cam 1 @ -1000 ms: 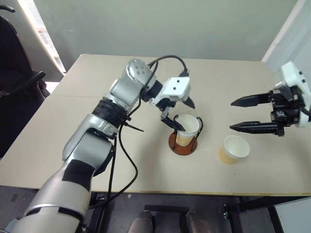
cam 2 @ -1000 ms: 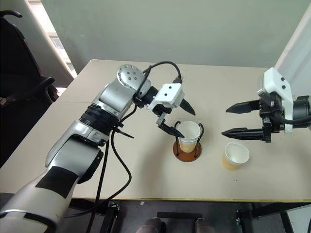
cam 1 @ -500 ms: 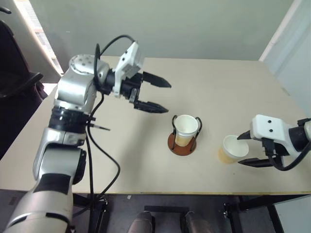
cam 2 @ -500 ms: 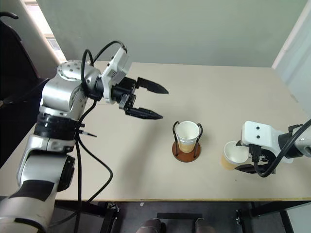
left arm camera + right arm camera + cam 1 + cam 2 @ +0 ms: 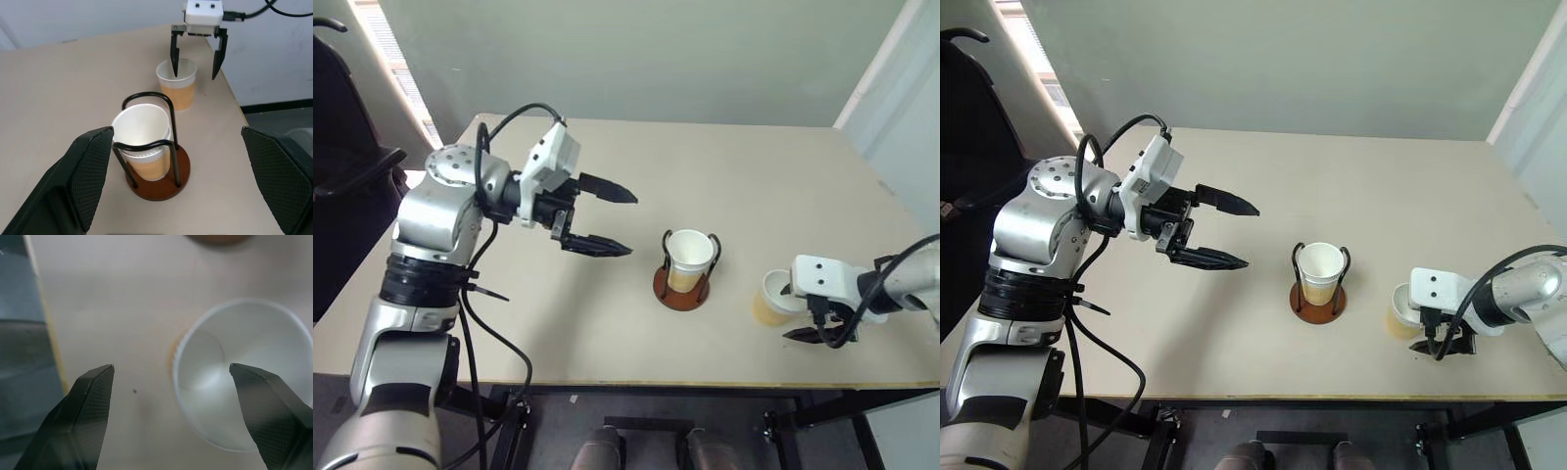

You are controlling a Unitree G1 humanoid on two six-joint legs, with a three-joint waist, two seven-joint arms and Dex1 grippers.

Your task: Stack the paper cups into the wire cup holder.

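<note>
The left end effector (image 5: 599, 218) has drawn back from the wire cup holder (image 5: 682, 286), fingers wide and empty; the right end effector (image 5: 196, 51) has dropped over the loose paper cup (image 5: 773, 300) on the counter (image 5: 607, 323), one finger inside its rim, spread, not clamped
</note>
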